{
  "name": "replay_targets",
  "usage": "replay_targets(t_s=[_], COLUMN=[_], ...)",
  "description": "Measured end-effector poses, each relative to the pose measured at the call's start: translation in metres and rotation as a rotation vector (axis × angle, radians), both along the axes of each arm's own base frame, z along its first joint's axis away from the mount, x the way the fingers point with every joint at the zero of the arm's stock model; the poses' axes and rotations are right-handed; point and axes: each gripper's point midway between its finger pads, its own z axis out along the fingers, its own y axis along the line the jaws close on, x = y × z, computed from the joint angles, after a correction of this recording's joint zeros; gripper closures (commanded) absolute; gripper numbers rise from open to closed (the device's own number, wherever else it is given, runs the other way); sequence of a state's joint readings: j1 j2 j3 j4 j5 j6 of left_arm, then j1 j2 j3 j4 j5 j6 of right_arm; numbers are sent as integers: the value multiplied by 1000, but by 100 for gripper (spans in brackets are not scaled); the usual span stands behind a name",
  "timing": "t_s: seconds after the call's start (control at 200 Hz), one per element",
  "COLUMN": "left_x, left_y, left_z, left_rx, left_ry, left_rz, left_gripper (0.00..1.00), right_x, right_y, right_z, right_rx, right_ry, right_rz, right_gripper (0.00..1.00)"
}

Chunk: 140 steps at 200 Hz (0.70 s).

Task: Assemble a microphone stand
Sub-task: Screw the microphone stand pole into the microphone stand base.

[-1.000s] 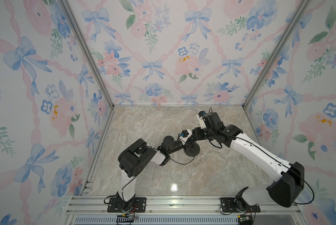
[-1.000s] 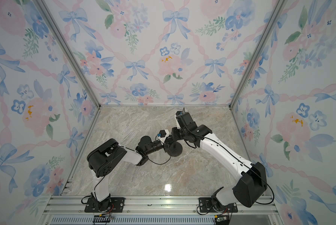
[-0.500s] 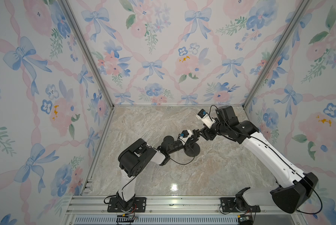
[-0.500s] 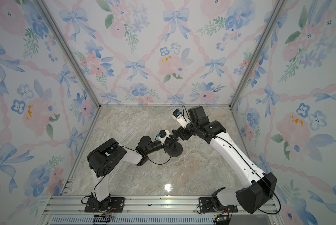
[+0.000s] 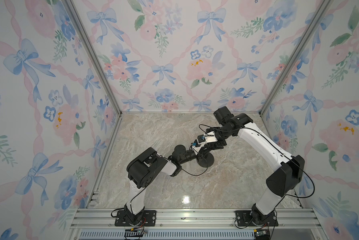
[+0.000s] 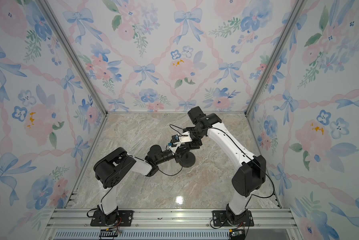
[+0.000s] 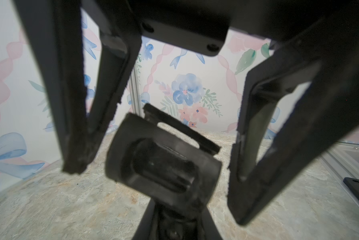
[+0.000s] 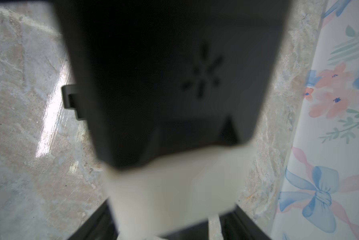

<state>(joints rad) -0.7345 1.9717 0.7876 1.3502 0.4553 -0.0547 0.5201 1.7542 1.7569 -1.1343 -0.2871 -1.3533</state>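
Bright even light, glare on the marble floor (image 5: 186, 199), wrist views blurred.

Right arm, changes of state:

1. The jaws of the right pincer (image 7: 156, 185) have widened. Its fingers (image 7: 70, 124) now stand apart on either side of the clip-like head (image 7: 162, 164) of the microphone stand (image 5: 205, 160), with a gap showing at each side.
2. The elbow joint (image 5: 284, 178) has moved away from the front right corner, inward over the desk (image 5: 195, 191) and higher in both top views. Half a second ago it sat farther out than at the start.
3. The wrist camera bracket (image 5: 207, 138), previously raised behind the stand, has swung down and now lies close over it.
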Motion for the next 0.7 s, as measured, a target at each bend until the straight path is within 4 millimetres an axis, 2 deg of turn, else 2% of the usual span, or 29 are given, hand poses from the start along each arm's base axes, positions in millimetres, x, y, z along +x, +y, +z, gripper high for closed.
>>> replay_targets(t_s=[0.055,0.195,0.24,0.42,0.565,0.7], left_x=[0,1,1,2,2,3], left_y=[0,1,1,1,2,3], left_z=[0,0,0,0,-3,-4], left_rx=[-1,-10,-12,-11,-5,-1], left_ry=[-1,17,20,20,27,32], left_rz=[-6,-1,-2,3,9,14], left_gripper=[94,86,84,56,55,55], right_x=[1,3,3,5,-2,-2], right_y=[-1,-1,-1,2,6,11], right_z=[2,3,2,1,1,1], right_rx=[-4,0,0,19,20,18], right_ry=[1,8,11,3,-44,-61], right_rz=[-6,-47,-63,-174,-289,-423], right_gripper=[56,65,64,65,66,74])
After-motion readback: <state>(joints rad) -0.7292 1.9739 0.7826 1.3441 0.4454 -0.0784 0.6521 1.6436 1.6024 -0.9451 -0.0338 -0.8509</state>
